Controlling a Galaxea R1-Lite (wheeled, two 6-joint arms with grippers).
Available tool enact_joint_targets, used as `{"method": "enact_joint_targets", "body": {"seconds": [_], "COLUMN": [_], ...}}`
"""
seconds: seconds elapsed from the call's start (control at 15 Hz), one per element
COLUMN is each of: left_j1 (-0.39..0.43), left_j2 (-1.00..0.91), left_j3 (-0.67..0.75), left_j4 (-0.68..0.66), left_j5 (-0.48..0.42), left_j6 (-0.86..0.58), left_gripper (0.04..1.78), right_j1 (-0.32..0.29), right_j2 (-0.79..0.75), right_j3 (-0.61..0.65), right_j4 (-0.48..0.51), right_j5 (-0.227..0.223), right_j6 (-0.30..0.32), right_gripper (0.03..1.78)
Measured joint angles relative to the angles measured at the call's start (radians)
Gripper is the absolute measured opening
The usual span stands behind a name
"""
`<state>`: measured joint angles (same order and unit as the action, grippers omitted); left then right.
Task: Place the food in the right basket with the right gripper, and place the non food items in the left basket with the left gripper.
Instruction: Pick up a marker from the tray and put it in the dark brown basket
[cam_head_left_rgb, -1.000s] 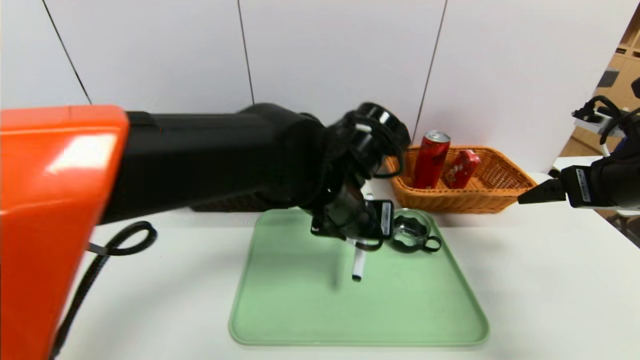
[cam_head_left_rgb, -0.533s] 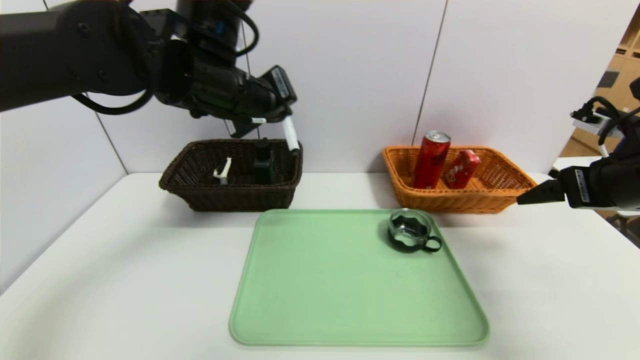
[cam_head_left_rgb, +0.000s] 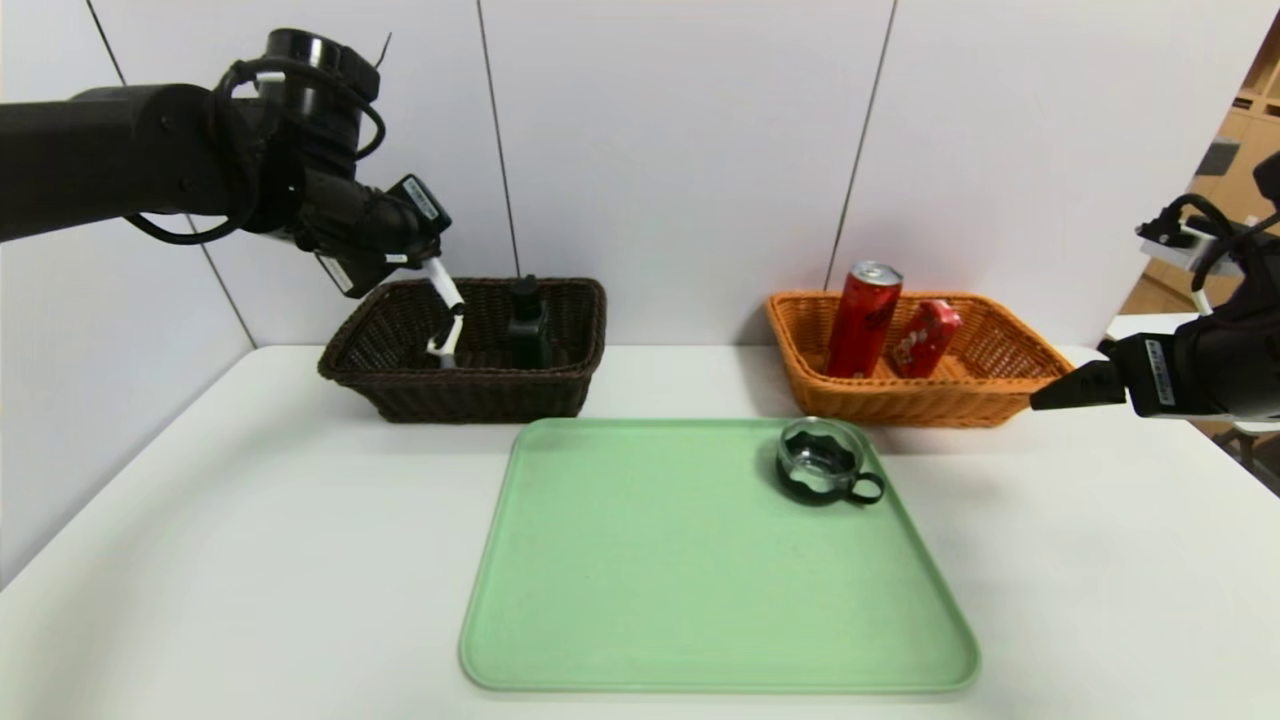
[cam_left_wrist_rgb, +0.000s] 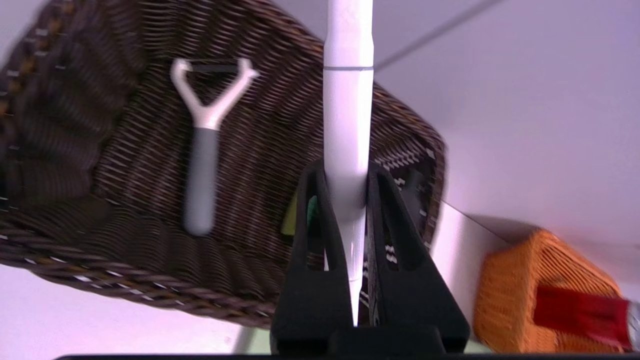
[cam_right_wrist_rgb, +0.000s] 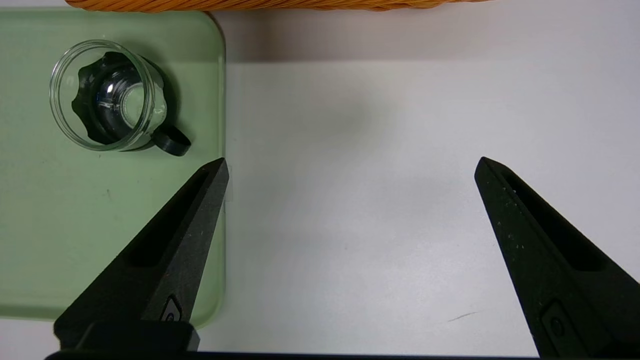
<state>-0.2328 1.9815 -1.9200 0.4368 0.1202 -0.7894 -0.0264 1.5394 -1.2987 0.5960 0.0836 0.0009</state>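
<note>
The marker (cam_head_left_rgb: 443, 287), a slim white stick, is clamped between the jaws of the left gripper (cam_head_left_rgb: 425, 262) and hangs over the left half of the left basket (cam_head_left_rgb: 470, 395), its long axis slanting down and inward toward the peeler (cam_head_left_rgb: 445, 343) and bottle (cam_head_left_rgb: 526, 318) already inside, so I judge the release needs only a small move further over the basket. From the wrist, the marker runs straight out from the jaws across the dark weave, peeler to one side. The right gripper (cam_head_left_rgb: 1040, 403) waits with jaws spread beside the right basket (cam_head_left_rgb: 1000, 395), which holds the can (cam_head_left_rgb: 862, 318) and carton (cam_head_left_rgb: 925, 335), and it is the nearer arm to the cup (cam_head_left_rgb: 820, 472) on the tray (cam_head_left_rgb: 700, 600).
</note>
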Motion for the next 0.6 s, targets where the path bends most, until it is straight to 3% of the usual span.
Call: {"method": "enact_joint_targets", "body": {"seconds": [0.6], "left_j1": [0.051], "left_j2": [0.166], "left_j3": [0.005], "left_j4": [-0.035], "left_j5": [0.042], "left_j6": [-0.022], "left_gripper": [0.15], "right_j1": [-0.001], "right_j2": [0.003], "right_j3": [0.001], "right_j4": [0.0], "right_j5": [0.001], "right_j6": [-0.003], "right_gripper": [1.7]}}
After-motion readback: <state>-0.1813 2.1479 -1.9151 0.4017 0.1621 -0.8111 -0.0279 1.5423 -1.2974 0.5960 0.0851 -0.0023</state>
